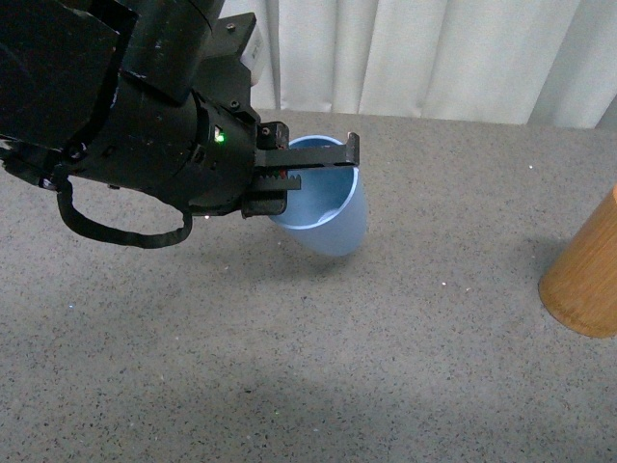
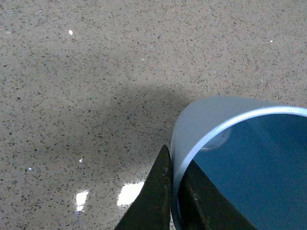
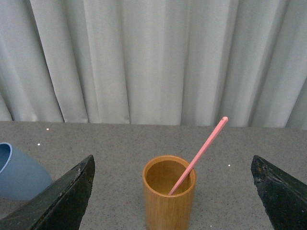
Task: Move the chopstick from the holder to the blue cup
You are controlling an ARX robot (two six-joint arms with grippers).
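Note:
My left gripper [image 1: 318, 159] is shut on the rim of the light blue cup [image 1: 328, 217] and holds it tilted above the grey table. In the left wrist view the two dark fingers [image 2: 156, 196] pinch the cup's wall [image 2: 201, 124], one outside and one inside. The orange-brown holder [image 3: 169, 196] stands upright between my open right gripper's [image 3: 172, 191] wide-apart fingers, some way ahead of them. One salmon-pink chopstick [image 3: 199, 154] leans in it, tip up to the right. The holder shows at the right edge of the front view [image 1: 586, 280]. The cup also shows in the right wrist view [image 3: 19, 175].
The grey speckled table [image 1: 318, 367] spreads under both arms. White curtains [image 3: 153, 57] hang along its far edge. My left arm's black body [image 1: 116, 116] fills the upper left of the front view.

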